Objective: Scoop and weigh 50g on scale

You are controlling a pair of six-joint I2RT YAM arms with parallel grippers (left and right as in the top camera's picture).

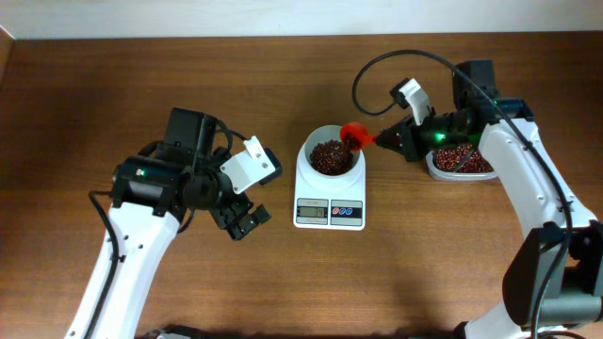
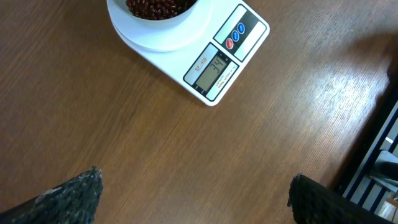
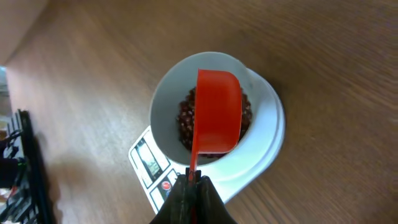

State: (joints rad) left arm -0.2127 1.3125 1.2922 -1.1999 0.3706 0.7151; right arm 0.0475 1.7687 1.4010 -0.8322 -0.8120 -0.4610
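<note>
The right gripper [image 1: 384, 139] holds a red scoop [image 1: 355, 136] just ahead of its tips, over the edge of the beans [image 1: 329, 156] on the scale [image 1: 330, 202].

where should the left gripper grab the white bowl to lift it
Probably the left rim of the white bowl, from above, one finger inside, one outside: its thin wall suits a pinch, and the red scoop hangs over its right side.

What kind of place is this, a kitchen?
Probably a robot test bench, not a kitchen. Two robot arms work at a wooden table. On it stands a small scale with a bowl of beans, and the right gripper holds a red scoop over them.
</note>
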